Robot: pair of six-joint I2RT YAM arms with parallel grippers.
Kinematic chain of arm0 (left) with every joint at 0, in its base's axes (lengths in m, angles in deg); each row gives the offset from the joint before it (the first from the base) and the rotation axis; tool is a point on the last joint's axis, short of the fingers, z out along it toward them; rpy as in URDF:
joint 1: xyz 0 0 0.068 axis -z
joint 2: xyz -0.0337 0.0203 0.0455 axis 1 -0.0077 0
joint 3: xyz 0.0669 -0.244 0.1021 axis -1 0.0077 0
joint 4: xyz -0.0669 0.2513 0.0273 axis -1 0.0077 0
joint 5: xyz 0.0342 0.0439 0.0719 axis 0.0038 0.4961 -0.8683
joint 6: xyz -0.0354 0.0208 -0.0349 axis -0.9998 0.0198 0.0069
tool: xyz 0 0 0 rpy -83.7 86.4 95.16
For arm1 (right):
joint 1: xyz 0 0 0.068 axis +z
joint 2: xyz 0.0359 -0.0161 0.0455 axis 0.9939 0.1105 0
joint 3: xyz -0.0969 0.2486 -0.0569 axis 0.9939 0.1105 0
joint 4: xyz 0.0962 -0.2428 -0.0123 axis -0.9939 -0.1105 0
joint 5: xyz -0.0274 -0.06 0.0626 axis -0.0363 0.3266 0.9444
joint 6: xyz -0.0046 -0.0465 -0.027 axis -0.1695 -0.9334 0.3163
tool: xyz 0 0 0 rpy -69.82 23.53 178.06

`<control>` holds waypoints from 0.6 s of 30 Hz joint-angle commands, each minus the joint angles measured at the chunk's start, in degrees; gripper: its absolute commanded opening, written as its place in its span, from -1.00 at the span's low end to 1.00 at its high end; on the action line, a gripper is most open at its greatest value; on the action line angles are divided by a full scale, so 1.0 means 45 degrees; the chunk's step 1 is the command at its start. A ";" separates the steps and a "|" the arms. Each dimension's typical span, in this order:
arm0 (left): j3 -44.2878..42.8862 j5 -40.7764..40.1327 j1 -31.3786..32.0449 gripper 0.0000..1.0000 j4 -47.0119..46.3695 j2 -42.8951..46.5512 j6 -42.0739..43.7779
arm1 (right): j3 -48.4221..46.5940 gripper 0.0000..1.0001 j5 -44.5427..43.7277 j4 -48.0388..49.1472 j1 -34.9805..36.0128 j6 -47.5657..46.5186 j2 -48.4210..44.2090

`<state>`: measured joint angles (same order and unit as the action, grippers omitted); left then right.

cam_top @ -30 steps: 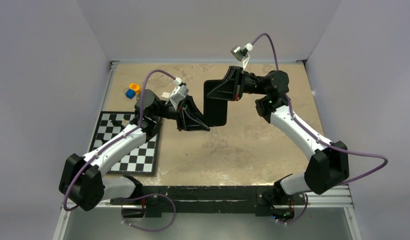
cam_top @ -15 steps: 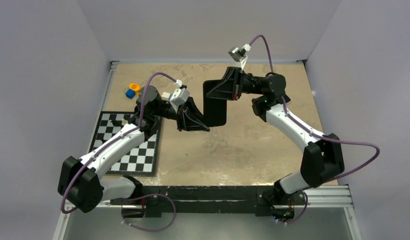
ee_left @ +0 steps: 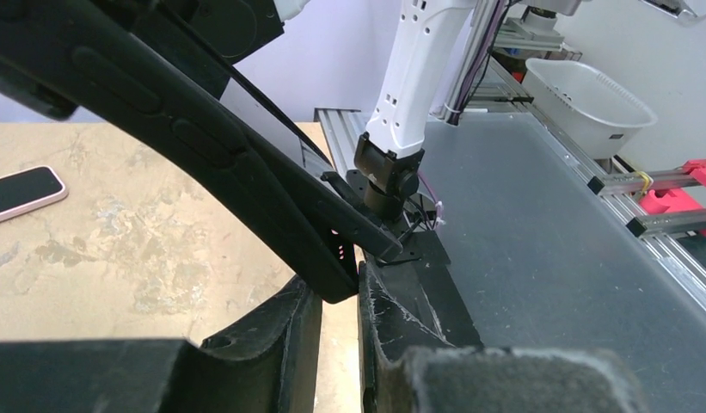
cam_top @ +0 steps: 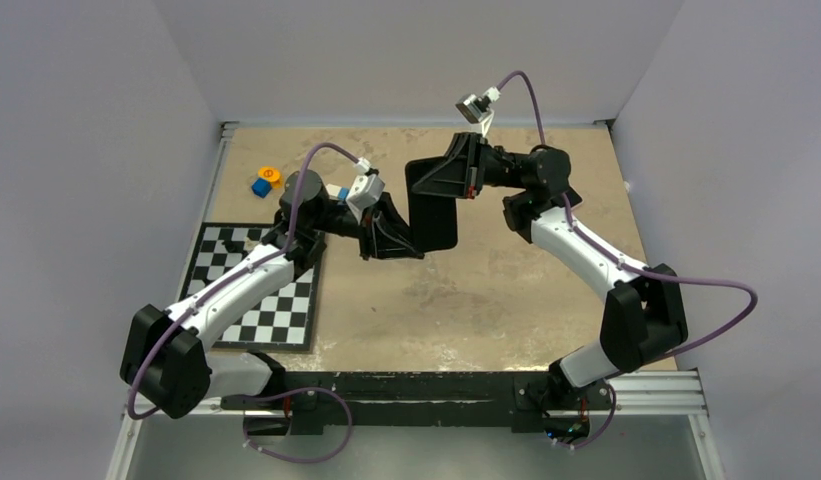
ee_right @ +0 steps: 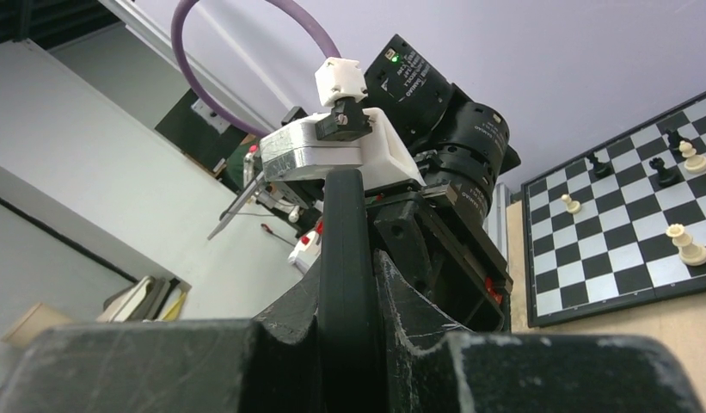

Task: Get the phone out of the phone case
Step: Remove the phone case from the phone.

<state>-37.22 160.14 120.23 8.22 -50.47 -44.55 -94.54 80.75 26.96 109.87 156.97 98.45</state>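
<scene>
A black phone case (cam_top: pixel 433 205) is held in the air over the middle of the table, between both arms. My right gripper (cam_top: pixel 438 180) is shut on its upper edge; in the right wrist view the case (ee_right: pixel 345 241) stands edge-on, squeezed between the fingers (ee_right: pixel 401 301). My left gripper (cam_top: pixel 411 240) pinches the case's lower left corner; in the left wrist view that corner (ee_left: pixel 332 284) sits between the fingertips. A phone (ee_left: pixel 18 191) with a dark screen and pinkish rim lies flat on the table, apart from the case.
A chessboard (cam_top: pixel 266 290) with a few pieces lies at the left; it also shows in the right wrist view (ee_right: pixel 624 232). A blue block and an orange piece (cam_top: pixel 264 180) sit at the far left. A white basket (ee_left: pixel 590 99) stands off the table.
The left gripper and wrist have moved slightly to the right along the case's lower corner. The right arm's elbow has drawn inward. The case has tilted a little.
</scene>
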 commanded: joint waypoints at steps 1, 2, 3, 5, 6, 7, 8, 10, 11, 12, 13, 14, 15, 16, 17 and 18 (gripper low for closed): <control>-0.0216 -0.5292 -0.0491 -1.00 -0.0992 -0.0677 0.0250 | -0.0343 -1.00 -0.0160 -0.0112 0.1032 0.2179 -0.0733; -0.0212 -0.5739 -0.0506 -1.00 -0.0780 -0.0642 0.0133 | -0.0334 -1.00 -0.0182 -0.0130 0.1030 0.2114 -0.0758; -0.0216 -0.6522 -0.0508 -1.00 -0.0429 -0.0569 -0.0001 | -0.0311 -1.00 -0.0211 -0.0105 0.1020 0.2067 -0.0776; -0.0232 -0.8397 -0.0508 -1.00 0.0860 -0.0375 -0.0564 | -0.0298 -1.00 -0.0289 -0.0238 0.1033 0.1821 -0.0860; -0.0192 -0.9054 -0.0508 -1.00 0.1271 -0.0255 -0.0798 | -0.0289 -1.00 -0.0342 -0.0448 0.1042 0.1644 -0.0899; -0.0097 -0.9942 -0.0494 -1.00 0.1732 -0.0086 -0.1058 | -0.0274 -1.00 -0.0409 -0.0614 0.1031 0.1488 -0.0933; -0.0024 -1.1210 -0.0489 -1.00 0.2359 0.0101 -0.1422 | -0.0252 -1.00 -0.0486 -0.0644 0.1039 0.1439 -0.0981; -0.0080 -1.3838 -0.0489 -1.00 0.4166 0.0463 -0.2222 | -0.0195 -1.00 -0.0756 -0.0416 0.1041 0.1562 -0.1004; -0.0063 -1.4930 -0.0489 -1.00 0.4823 0.0592 -0.2488 | -0.0157 -1.00 -0.0986 -0.0095 0.1031 0.1734 -0.0995; 0.0042 -1.5762 -0.0489 -1.00 0.5116 0.0733 -0.2684 | -0.0118 -1.00 -0.1210 0.0307 0.1039 0.1961 -0.0972; 0.0260 -1.6320 -0.0489 -1.00 0.5108 0.0882 -0.3017 | -0.0089 -1.00 -0.1446 0.0587 0.1040 0.2096 -0.0965; 0.0595 -1.6588 -0.0489 -1.00 0.4883 0.1074 -0.3373 | -0.0029 -1.00 -0.1688 0.0817 0.1058 0.2167 -0.0983; 0.0868 -1.6418 -0.0499 -1.00 0.4332 0.1271 -0.3618 | 0.0071 -1.00 -0.1960 0.0968 0.1050 0.2181 -0.1000; 0.1287 -1.5738 -0.0507 -1.00 0.3404 0.1443 -0.3751 | 0.0168 -1.00 -0.2150 0.0913 0.1064 0.2063 -0.1004; 0.1421 -1.4891 -0.0498 -1.00 0.2685 0.1537 -0.3919 | 0.0238 -1.00 -0.2274 0.0665 0.1053 0.1802 -0.1032; 0.1436 -1.3885 -0.0502 -0.99 0.2285 0.1576 -0.4238 | 0.0320 -1.00 -0.2419 0.0543 0.1057 0.1593 -0.1042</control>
<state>-34.45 120.03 121.61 23.92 -40.59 -61.01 -93.40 66.08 26.02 108.98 148.86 98.45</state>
